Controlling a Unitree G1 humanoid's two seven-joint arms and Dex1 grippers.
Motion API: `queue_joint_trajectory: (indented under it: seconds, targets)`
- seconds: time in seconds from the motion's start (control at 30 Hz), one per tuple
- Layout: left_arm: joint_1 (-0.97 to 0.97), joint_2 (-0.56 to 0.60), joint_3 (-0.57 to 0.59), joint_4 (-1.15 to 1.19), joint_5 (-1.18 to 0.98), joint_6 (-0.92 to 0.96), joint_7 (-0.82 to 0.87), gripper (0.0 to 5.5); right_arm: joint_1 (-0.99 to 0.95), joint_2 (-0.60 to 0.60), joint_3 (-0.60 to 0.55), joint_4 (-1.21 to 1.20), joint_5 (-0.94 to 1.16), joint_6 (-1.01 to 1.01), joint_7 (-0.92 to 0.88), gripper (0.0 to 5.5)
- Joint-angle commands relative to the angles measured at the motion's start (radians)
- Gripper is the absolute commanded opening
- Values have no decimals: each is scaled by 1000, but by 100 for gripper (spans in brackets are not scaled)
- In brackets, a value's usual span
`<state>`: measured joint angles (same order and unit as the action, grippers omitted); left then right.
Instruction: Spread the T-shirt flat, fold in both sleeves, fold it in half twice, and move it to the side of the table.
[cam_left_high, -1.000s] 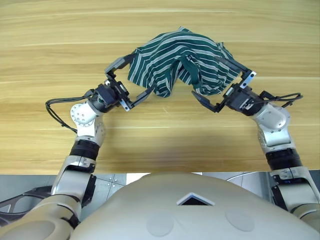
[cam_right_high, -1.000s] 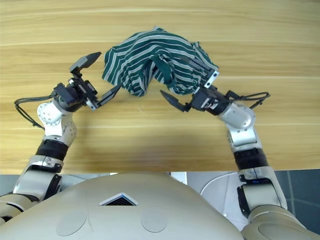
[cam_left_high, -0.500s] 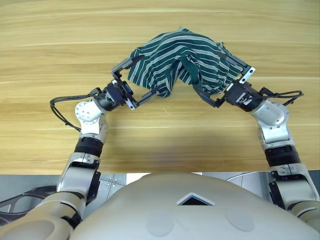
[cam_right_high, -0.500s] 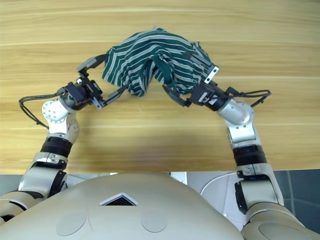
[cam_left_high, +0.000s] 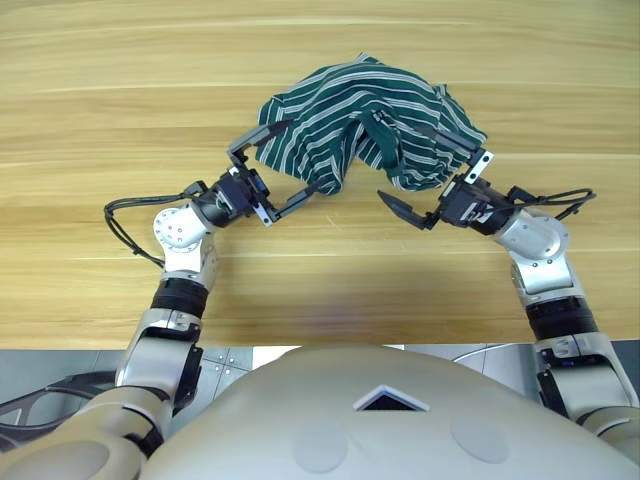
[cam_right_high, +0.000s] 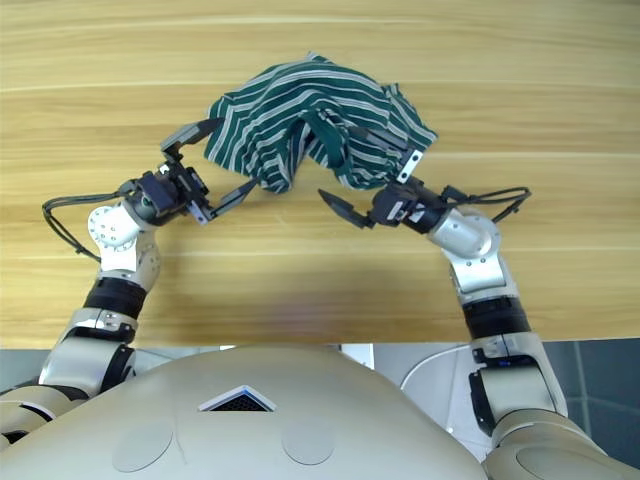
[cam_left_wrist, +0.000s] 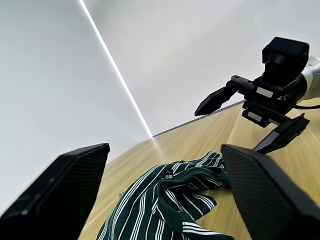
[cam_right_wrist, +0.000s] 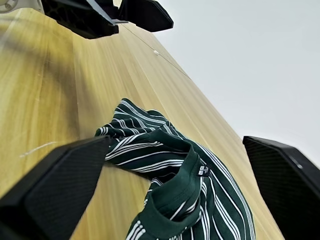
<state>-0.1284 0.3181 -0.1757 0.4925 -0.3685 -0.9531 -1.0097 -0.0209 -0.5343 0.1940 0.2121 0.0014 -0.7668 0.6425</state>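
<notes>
T-shirt: a dark green shirt with white stripes (cam_left_high: 360, 115) is lying bunched in a loose heap toward the middle of the table, not spread out. The collar (cam_right_wrist: 186, 172), with its small neck label, is facing the robot's side.
Table: pale wood-grain top (cam_left_high: 120, 80) is carrying the shirt, with bare boards showing all round the heap.
Left gripper: the left gripper (cam_left_high: 297, 157) is hovering at the left edge of the heap with its two fingers held wide apart. One is sitting by the shirt's upper left corner, the other is pointing at the lobe of cloth hanging nearest the robot. I cannot tell whether either fingertip is touching the fabric.
Right gripper: the right gripper (cam_left_high: 410, 162) is sitting at the right near edge of the heap, fingers also spread wide and gripping nothing. The farther finger is reaching across the striped cloth, and the nearer one is resting over bare wood just beside the hem.
Arms: both are angling inward from either side, the two grippers facing each other across the near edge of the heap.
</notes>
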Motion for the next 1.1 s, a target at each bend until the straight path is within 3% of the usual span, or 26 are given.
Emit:
queue_joint_trajectory:
  seconds: [0.03, 0.27, 0.5, 0.93, 1.1]
  targets:
    - [-67, 12, 52, 86, 130, -28, 94, 413, -87, 3, -74, 80, -104, 82, -126, 490]
    - [-207, 65, 87, 304, 531, -52, 445, 413, -166, -6, -94, 204, -285, 147, -303, 490]
    - [-330, 116, -72, 402, 908, 0, 690, 413, -192, 16, -15, 265, -410, 152, -364, 490]
    - [-599, 201, -460, 571, 1299, 70, 756, 413, -221, 4, 62, 287, -498, 157, -397, 490]
    - [-614, 298, -515, 574, 1308, 55, 764, 413, -155, -69, 40, 221, -458, 149, -352, 490]
